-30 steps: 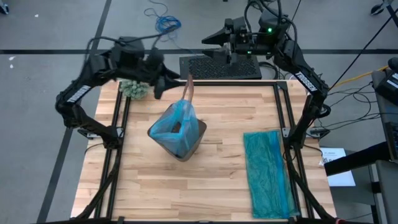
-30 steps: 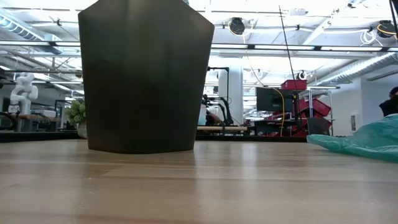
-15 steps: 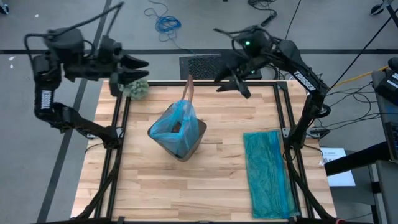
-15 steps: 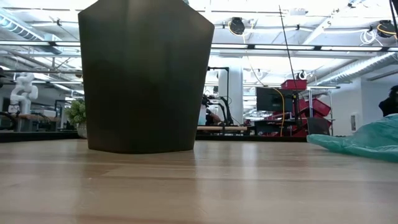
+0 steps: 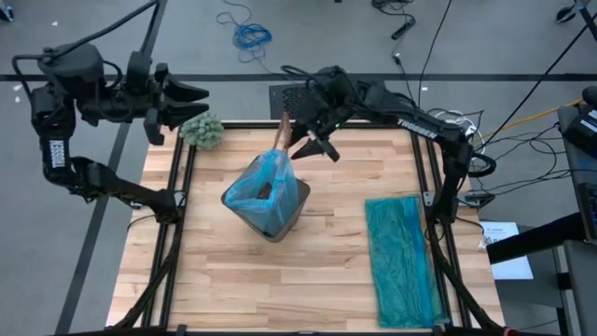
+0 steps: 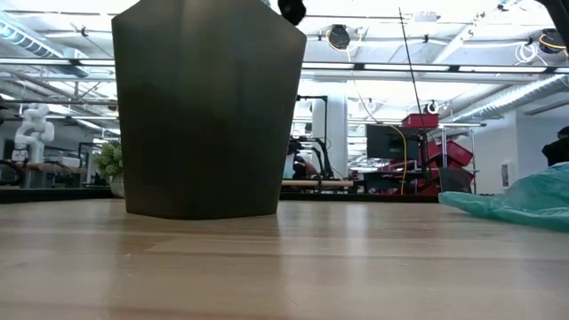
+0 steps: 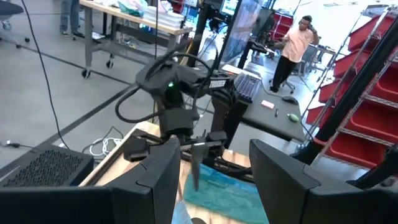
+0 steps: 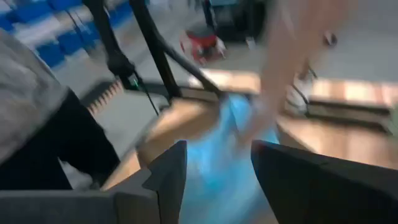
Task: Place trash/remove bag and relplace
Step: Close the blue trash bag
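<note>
A dark bin (image 5: 280, 217) stands mid-table, lined with the light blue bag (image 5: 261, 182). Brown trash (image 5: 266, 192) lies inside the bag, and a long brown piece (image 5: 282, 131) sticks up from its far rim. My right gripper (image 5: 312, 147) hovers open just right of that piece, over the bin's far side; it touches nothing. In the right wrist view the bag (image 8: 230, 155) shows blurred between its fingers. My left gripper (image 5: 187, 101) stands open in the air off the table's far left corner, beside the green fuzzy plant (image 5: 202, 129).
A darker teal bag (image 5: 403, 261) lies flat along the table's right side and also shows in the low view (image 6: 520, 200). The plant sits at the far left corner. A black frame (image 5: 182, 196) runs round the table. A person (image 7: 297, 43) stands in the room beyond.
My left gripper has drawn back from above the bin's far side, toward the table's far left corner and upward. My right gripper has come down from beyond the far edge toward the bin, turning about as it came, and now hangs beside the upright brown piece.
</note>
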`<state>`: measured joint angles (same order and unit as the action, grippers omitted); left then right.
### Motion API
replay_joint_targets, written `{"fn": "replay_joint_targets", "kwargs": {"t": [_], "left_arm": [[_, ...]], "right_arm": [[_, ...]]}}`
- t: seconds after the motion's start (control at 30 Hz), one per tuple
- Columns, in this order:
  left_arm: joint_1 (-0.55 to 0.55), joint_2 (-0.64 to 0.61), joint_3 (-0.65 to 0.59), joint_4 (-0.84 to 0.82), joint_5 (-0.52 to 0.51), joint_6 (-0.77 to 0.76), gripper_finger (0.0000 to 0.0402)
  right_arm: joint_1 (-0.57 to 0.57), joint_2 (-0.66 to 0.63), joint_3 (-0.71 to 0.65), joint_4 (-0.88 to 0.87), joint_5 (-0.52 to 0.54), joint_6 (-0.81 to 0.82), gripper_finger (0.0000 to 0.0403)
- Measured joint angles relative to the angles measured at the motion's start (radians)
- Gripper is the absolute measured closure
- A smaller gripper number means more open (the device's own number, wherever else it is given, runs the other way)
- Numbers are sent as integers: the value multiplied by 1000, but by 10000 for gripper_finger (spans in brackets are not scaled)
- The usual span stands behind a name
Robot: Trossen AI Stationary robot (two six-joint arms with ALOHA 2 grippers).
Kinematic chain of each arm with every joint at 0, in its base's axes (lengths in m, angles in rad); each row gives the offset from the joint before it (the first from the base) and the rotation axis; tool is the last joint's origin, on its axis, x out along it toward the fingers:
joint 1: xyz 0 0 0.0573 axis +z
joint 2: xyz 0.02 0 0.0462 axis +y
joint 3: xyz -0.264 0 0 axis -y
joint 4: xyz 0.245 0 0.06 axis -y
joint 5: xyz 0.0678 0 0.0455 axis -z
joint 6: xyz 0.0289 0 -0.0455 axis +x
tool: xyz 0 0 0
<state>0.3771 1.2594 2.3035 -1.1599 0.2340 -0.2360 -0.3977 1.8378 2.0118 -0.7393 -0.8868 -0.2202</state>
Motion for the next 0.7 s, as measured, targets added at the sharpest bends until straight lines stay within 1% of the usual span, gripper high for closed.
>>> {"fn": "replay_joint_targets", "kwargs": {"t": [0.13, 0.2, 0.23, 0.37, 0.47, 0.53, 0.6, 0.7], "left_arm": [[0, 0, 0, -3, 0, -21, 214], [0, -2, 0, -3, 0, -21, 214], [0, -3, 0, -4, 0, -21, 214], [0, -11, 0, -4, 0, -21, 214], [0, -13, 0, -3, 0, -22, 214], [0, -16, 0, -3, 0, -37, 214], [0, -16, -1, -3, 0, -46, 214], [0, -20, -1, -3, 0, -47, 214]], "right_arm": [[31, 16, -51, 134, -5, 74, 224], [43, 38, -67, 150, -1, 101, 225], [49, 54, -67, 156, 9, 114, 225], [66, 112, -67, 189, 104, 136, 231], [66, 133, -68, 254, 126, 186, 242], [66, 135, -67, 288, 127, 208, 257], [64, 133, -66, 307, 129, 213, 279], [53, 120, -43, 299, 162, 206, 336]]}}
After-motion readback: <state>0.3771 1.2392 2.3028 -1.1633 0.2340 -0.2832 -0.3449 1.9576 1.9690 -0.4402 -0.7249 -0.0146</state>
